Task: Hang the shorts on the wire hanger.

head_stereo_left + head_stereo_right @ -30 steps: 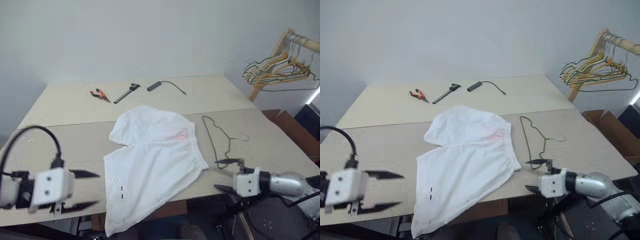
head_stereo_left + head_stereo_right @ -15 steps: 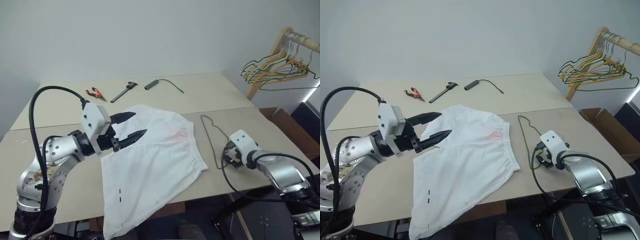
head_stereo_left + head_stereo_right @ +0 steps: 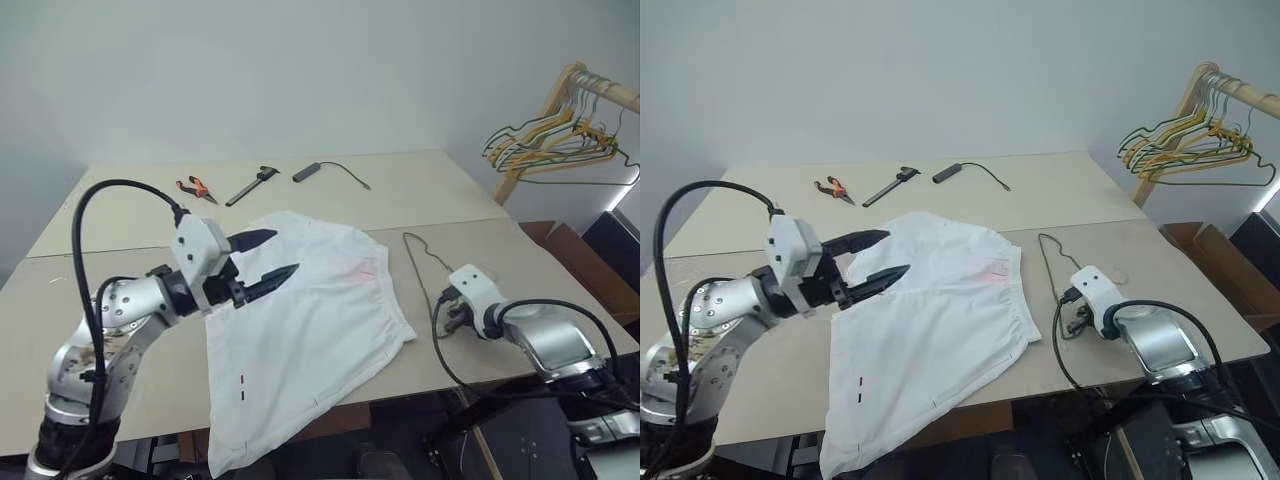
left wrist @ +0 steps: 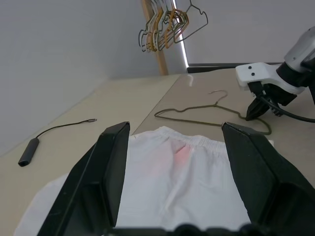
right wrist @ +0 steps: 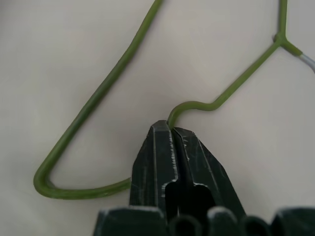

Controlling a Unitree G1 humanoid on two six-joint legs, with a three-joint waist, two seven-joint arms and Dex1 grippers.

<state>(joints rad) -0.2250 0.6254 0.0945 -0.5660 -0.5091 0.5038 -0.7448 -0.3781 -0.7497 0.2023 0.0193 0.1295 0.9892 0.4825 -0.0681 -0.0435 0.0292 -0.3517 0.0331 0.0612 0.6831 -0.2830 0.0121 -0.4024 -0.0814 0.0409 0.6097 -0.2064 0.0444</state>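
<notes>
The left gripper, two black fingers on a white wrist block at the end of a silver arm looped by a black cable, hovers with its jaws spread wide and nothing between them, pointing roughly level toward the right over the upper left part of the white soft fabric shorts. The shorts, with a gathered elastic waistband along their right edge and tiny red and black marks low on one leg, lie flat across the middle of the pale beige table, one corner drooping over the near edge. Just right of the waistband lies the thin dark olive wire hanger, flat on the tabletop, its curved hook toward the right. At the hanger's near end the right gripper angles steeply down from a bent silver forearm, its black fingers pressed together on the wire where it kinks beside the rounded corner. Behind the shorts, at the far side of the table, rest orange-handled pliers, a black caliper-like tool and a small black stick with a cord. At far right, a bunch of green, yellow and tan hangers hangs from a wooden rack.
</notes>
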